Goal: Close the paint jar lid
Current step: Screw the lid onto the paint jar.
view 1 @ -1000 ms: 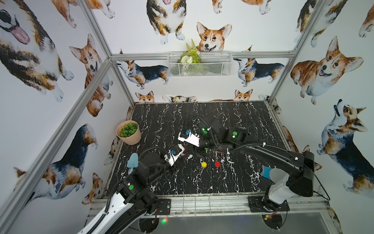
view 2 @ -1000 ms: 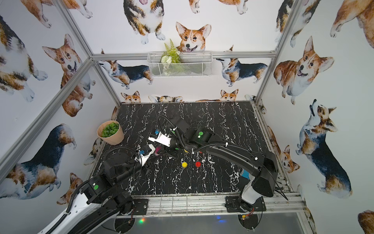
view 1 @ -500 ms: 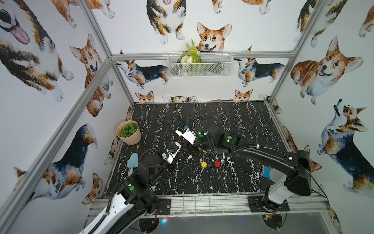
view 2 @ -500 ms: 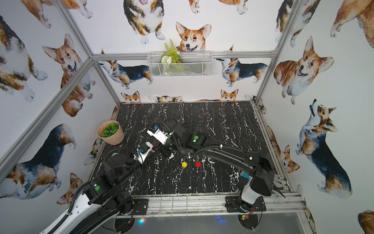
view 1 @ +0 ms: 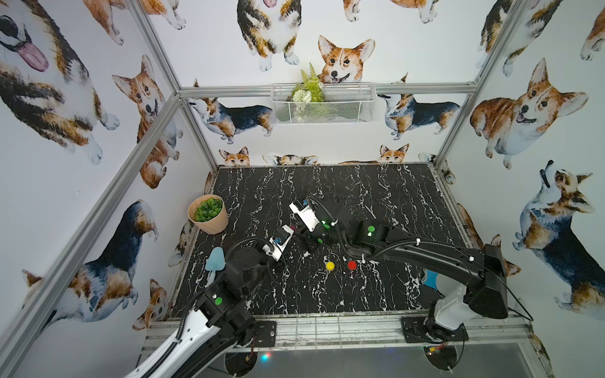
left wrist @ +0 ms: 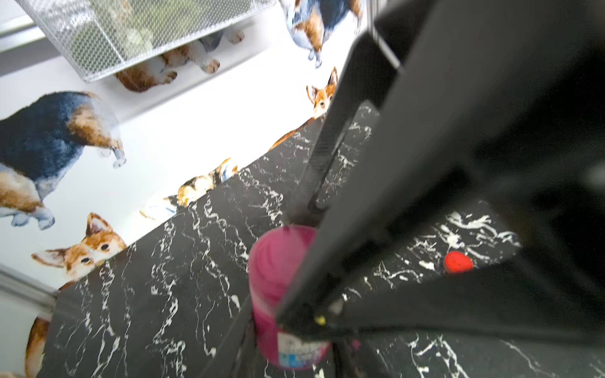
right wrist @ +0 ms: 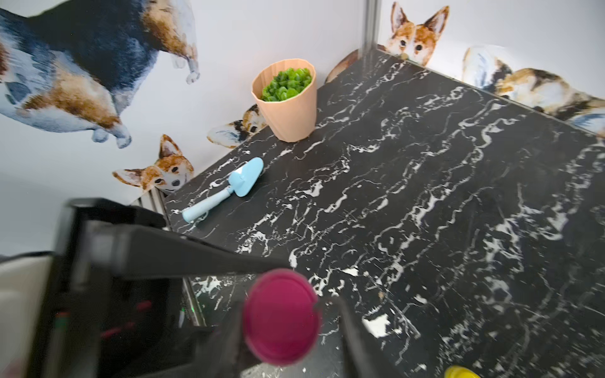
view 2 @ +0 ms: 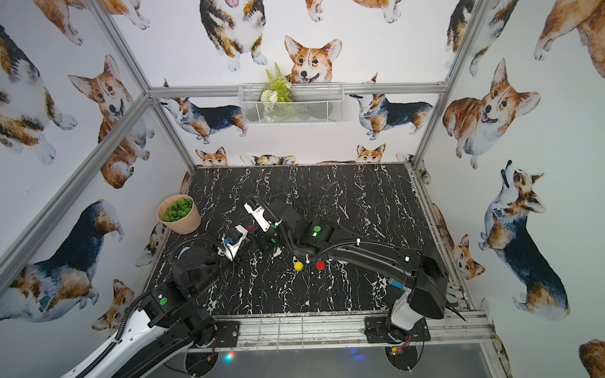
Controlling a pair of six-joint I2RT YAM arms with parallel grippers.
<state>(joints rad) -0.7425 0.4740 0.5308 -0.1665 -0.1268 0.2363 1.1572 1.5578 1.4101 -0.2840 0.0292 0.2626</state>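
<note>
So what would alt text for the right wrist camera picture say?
A round magenta jar lid, seen from above, sits close between blurred black tool fingers. Beyond it on the black marble table are a light blue trowel and a peach pot of green plants, against corgi-patterned walls.

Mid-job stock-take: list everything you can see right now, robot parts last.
Jar: 1, pink, lid on, mid-table.
Small jars: 4, two yellow and two red, front of centre.
Pot: 1, peach, green plant inside, table's left edge.
Trowel: 1, light blue, left edge, nearer the front.
Basket: 1, white wire, back wall, holding a fern.
Blue item: 1, front right, partly hidden.
Table: 1, black marble.
Left gripper: 1, black, shut on jar.
Right gripper: 1, black, open, flanking lid.
</note>
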